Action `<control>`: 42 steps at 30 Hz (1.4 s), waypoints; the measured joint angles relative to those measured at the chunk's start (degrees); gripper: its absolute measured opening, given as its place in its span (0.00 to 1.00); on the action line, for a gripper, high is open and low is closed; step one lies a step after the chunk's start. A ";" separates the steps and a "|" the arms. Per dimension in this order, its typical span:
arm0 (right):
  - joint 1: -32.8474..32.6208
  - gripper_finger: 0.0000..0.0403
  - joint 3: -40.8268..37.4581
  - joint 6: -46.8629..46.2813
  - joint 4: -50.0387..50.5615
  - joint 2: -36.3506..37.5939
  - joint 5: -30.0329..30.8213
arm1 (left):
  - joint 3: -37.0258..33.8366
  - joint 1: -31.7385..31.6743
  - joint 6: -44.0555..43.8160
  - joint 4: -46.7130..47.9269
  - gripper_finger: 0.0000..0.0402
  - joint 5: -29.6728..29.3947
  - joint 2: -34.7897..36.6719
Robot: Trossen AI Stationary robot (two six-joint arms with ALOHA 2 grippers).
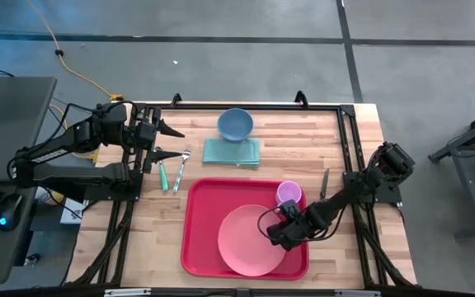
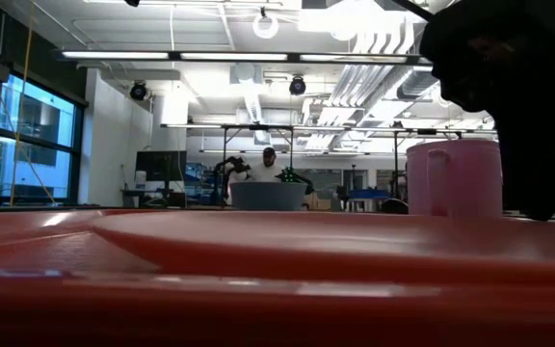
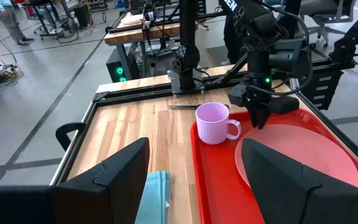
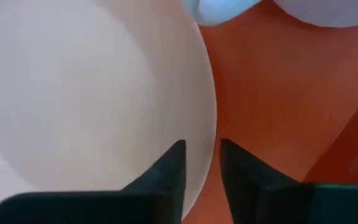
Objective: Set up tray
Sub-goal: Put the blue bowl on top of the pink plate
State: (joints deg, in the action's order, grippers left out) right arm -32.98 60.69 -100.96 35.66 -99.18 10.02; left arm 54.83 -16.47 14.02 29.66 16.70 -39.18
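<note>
Wooden table (image 1: 246,169) carries red tray (image 1: 200,235); grey floor (image 1: 221,58) beyond.

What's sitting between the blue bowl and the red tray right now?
A folded teal cloth lies on the table between the blue bowl and the red tray; the high view shows it.

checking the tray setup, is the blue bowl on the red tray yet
No, in the high view the blue bowl sits on the bare wood beyond the teal cloth, outside the red tray.
</note>
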 joint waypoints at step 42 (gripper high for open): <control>36.50 0.43 0.00 72.55 -25.62 33.56 12.65 | 0.00 0.00 -0.70 -0.55 0.71 0.28 -0.04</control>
State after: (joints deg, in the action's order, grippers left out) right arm 3.51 60.69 -28.41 10.04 -65.62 22.67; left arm 54.83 -16.48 13.32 29.12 16.98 -39.22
